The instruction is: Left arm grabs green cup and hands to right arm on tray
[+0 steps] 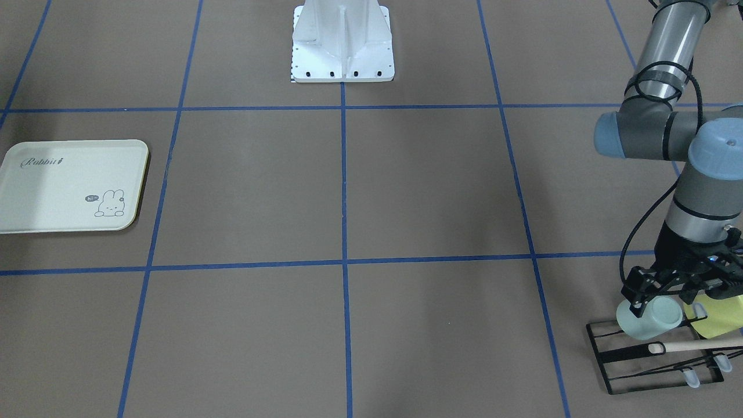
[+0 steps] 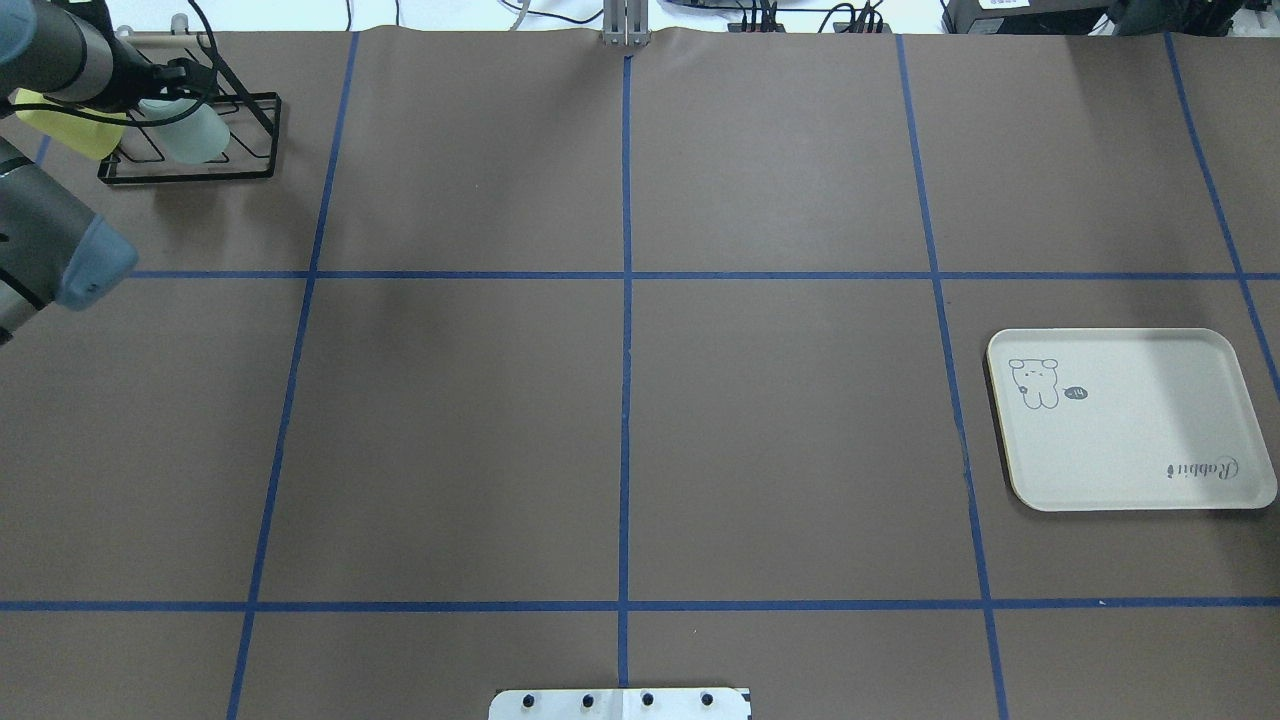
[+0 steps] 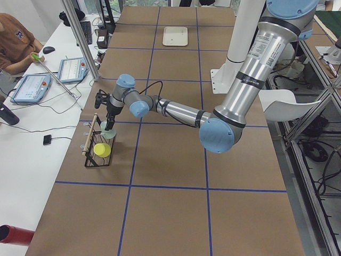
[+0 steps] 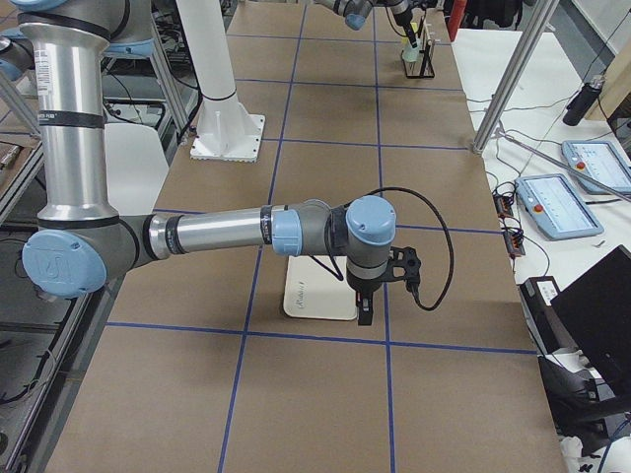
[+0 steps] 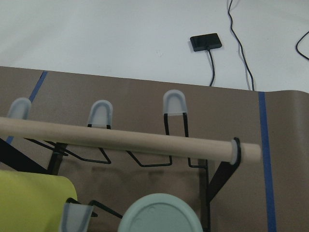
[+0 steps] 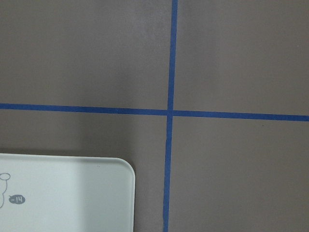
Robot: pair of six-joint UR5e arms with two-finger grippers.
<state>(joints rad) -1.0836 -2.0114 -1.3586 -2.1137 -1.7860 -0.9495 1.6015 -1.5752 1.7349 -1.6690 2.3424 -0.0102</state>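
The pale mint green cup [image 1: 656, 322] rests tilted on a black wire rack [image 1: 609, 360] at the table's far left corner [image 2: 200, 135]. My left gripper [image 1: 667, 302] is right over it, with fingers [image 1: 638, 299] spread to either side of the cup. I cannot see whether they press on it. In the left wrist view only the cup's round end [image 5: 159, 215] shows, at the bottom edge. The cream tray [image 1: 69, 186] with its bunny drawing lies bare on the opposite side [image 2: 1130, 430]. My right gripper [image 4: 366, 313] hovers over the tray's edge, and I cannot tell whether it is open.
A yellow-green cup [image 1: 720, 319] sits on the same rack beside the green one. A wooden bar [image 5: 120, 140] runs across the rack's pegs. The white robot base [image 1: 342, 52] stands at mid-table. An operator [image 3: 13, 42] sits beyond the rack end.
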